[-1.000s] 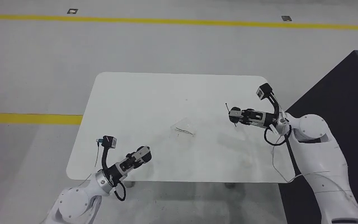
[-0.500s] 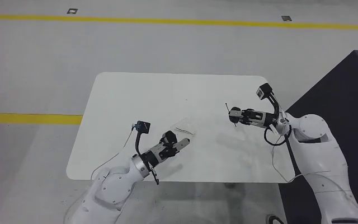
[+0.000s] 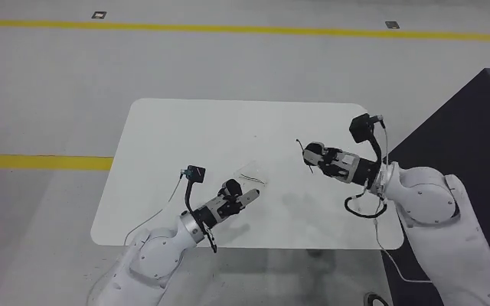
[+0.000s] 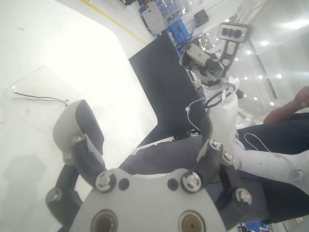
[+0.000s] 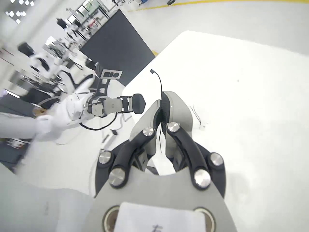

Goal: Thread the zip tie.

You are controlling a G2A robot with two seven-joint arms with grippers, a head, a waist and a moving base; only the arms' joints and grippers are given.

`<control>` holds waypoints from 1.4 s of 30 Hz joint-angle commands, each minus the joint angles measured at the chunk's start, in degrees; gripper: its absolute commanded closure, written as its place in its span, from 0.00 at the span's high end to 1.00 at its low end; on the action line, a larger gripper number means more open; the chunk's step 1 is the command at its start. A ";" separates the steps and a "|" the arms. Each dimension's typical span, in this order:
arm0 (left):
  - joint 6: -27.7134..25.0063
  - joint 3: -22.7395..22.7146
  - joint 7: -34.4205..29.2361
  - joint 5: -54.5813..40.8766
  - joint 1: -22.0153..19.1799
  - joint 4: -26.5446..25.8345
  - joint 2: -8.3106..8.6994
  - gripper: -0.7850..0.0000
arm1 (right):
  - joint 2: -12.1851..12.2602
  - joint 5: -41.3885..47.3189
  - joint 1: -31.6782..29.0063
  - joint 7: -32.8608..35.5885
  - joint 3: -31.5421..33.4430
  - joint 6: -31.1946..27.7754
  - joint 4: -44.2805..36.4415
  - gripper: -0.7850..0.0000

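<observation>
The zip tie is black and clamped between the closed fingers of the right gripper. Its head end projects past the fingertips, over the table and well apart from the clear bag. The left gripper is held well above that bag's level, jaws wide and empty. The bag lies flat, with spare ties inside.

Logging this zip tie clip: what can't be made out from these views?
The zip tie in the right pincer: its middle is hidden between the fingers in the right wrist view, and its head slot is too small in both views.
The strands in the clear bag: too thin to count in the left wrist or top view.
</observation>
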 commanded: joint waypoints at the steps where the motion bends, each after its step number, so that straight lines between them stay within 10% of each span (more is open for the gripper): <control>1: 0.00 0.00 0.00 0.00 0.00 0.00 0.00 1.00 | 0.03 -3.61 -2.97 -1.56 -0.38 -1.00 -7.64 0.00; 20: 0.00 0.00 0.00 0.00 0.00 0.00 0.00 1.00 | 0.16 -33.43 -6.84 -15.23 1.83 -7.87 -21.72 0.00; 32: 0.00 0.00 0.00 0.00 0.00 0.00 0.00 1.00 | -0.48 -76.24 -2.16 -61.25 -10.22 -14.47 -21.72 0.00; 42: 0.00 0.00 0.00 0.00 0.00 0.00 0.00 1.00 | -0.34 -81.70 -5.76 -65.05 -9.97 -10.04 -21.58 0.00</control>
